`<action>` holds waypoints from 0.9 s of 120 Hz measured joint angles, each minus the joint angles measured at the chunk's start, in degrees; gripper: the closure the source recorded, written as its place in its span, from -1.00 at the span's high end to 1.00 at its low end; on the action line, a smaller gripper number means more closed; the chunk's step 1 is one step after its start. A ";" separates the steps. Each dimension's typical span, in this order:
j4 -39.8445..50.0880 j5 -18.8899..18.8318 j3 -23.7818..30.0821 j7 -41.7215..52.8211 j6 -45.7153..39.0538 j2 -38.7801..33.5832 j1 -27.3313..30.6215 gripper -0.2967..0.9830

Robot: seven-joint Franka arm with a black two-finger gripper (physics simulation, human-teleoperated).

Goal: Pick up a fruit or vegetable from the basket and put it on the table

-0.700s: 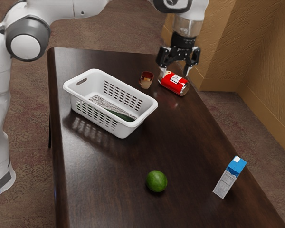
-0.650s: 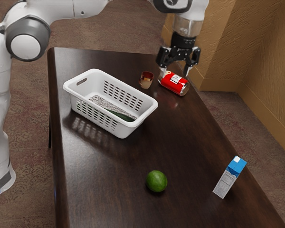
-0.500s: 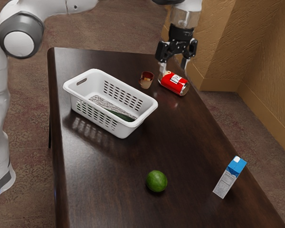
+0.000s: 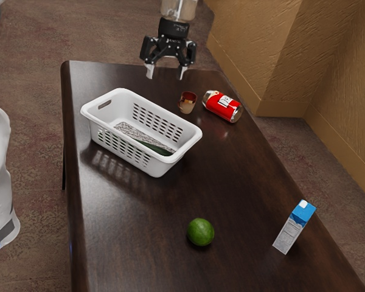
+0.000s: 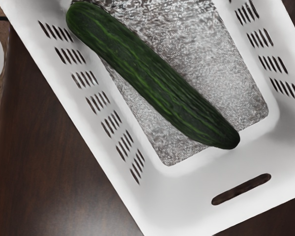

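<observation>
My gripper point(image 4: 166, 74) hangs open and unloaded above the far part of the table point(image 4: 231, 182), beyond the white basket point(image 4: 195, 135) in the exterior view. A dark green cucumber point(image 4: 153, 146) lies in that basket, partly hidden by its wall. Seen from my hand, the cucumber point(image 5: 155, 83) stretches slantwise across the grey speckled bottom of the basket point(image 5: 187, 196), one end close to the wall with the handle slot. A round green fruit point(image 4: 201, 232) rests on the table, well apart from the basket.
Beside the basket stands a small reddish-brown cup point(image 4: 187, 102), and past it a red can point(image 4: 222, 106) lies on its side near the table's edge. A blue and grey carton point(image 4: 294, 227) is at the exterior view's lower right.
My hand has travelled from over the red can toward the exterior view's left and a little up, standing open throughout. Basket, cup, can, carton and green fruit have stayed put.
</observation>
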State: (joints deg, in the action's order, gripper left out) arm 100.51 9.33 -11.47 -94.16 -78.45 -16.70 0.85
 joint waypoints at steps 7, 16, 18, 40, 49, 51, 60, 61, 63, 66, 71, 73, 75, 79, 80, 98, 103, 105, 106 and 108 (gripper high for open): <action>2.30 -0.09 -0.04 4.00 -0.91 -0.36 3.34 0.54; 3.14 -0.06 -0.05 9.10 -1.86 1.56 5.54 0.54; 3.21 -0.05 -0.05 10.21 -2.07 2.09 5.89 0.54; 3.39 0.32 -0.04 20.86 -3.84 6.96 6.69 0.54; 3.44 0.41 0.02 24.36 -4.32 7.23 5.90 0.54; 3.51 0.42 0.03 25.07 -4.40 7.26 5.68 0.54; 4.07 0.20 0.04 28.41 -4.74 7.31 5.21 0.54; 4.13 0.16 0.04 28.85 -4.78 7.31 5.19 0.54; 4.39 0.07 0.04 29.86 -4.95 7.31 5.17 0.54; 4.75 -0.12 0.04 31.49 -5.31 7.32 5.15 0.54; 5.11 -0.68 0.05 34.26 -6.10 7.28 4.95 0.54; 5.20 -1.08 0.07 35.40 -6.50 7.25 4.65 0.54; 5.26 -1.46 0.09 36.59 -6.98 7.22 4.23 0.54; 5.33 -1.96 0.11 39.42 -8.49 7.24 3.46 0.54; 5.34 -2.01 0.11 40.24 -8.96 7.25 3.33 0.54; 5.52 -2.72 0.33 55.40 -15.40 6.16 1.29 0.54; 5.79 -2.90 0.25 59.72 -16.49 6.06 1.02 0.54; 6.17 -2.96 0.19 61.38 -16.88 6.07 1.03 0.54; 6.34 -2.98 0.17 62.19 -17.06 6.07 1.03 0.54; 6.61 -3.04 0.14 63.79 -17.40 6.06 1.01 0.54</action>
State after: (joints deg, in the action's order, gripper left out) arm 107.12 6.29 -11.33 -30.37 -95.85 -10.65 1.86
